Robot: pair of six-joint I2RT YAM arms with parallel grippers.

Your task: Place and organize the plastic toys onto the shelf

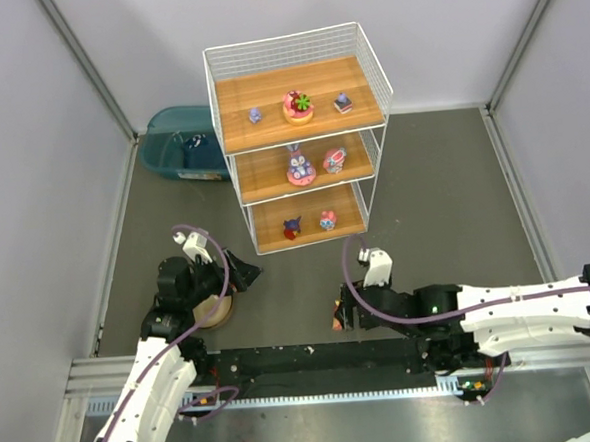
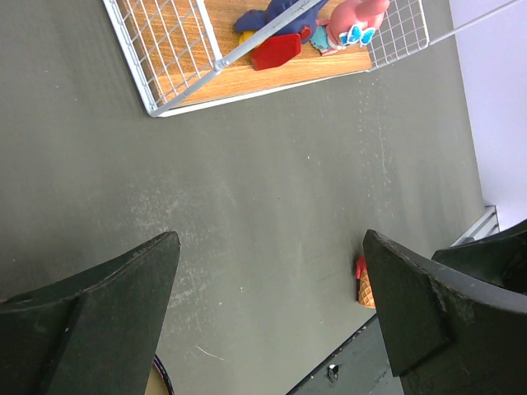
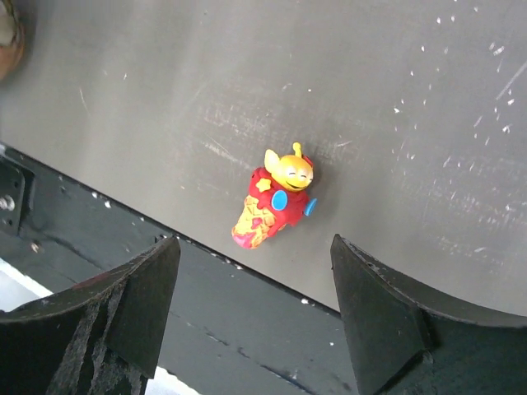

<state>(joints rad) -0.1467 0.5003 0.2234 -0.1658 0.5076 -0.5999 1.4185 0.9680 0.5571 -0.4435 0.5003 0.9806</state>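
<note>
- Hovering the right fingers spread wide and gripping nothing, straddling the red-and-yellow figurine, the one toy seen off the shelf, apparently lying on its side on the table right beside the dark rail.
- Risking a descent slightly off-centre: one finger landing on the figurine or on the rail edge, and skidding the toy away instead of enclosing it.
- Risking a pinch across the rounded yellow head, with the smooth plastic squirting out while closing; aiming for the red body looking safer.
- Hanging the left fingers equally wide open and empty over bare table, near the shelf's bottom corner and close to the tan bowl; risking a brush with the white wire mesh or the bowl during any reach.
- Crowding the boards: seven toys standing across the three tiers, so risking toppling a neighbour or catching the wire front when carrying the last one in.
- Judging the lowest tier the tightest, being overhung by the middle board.
</note>
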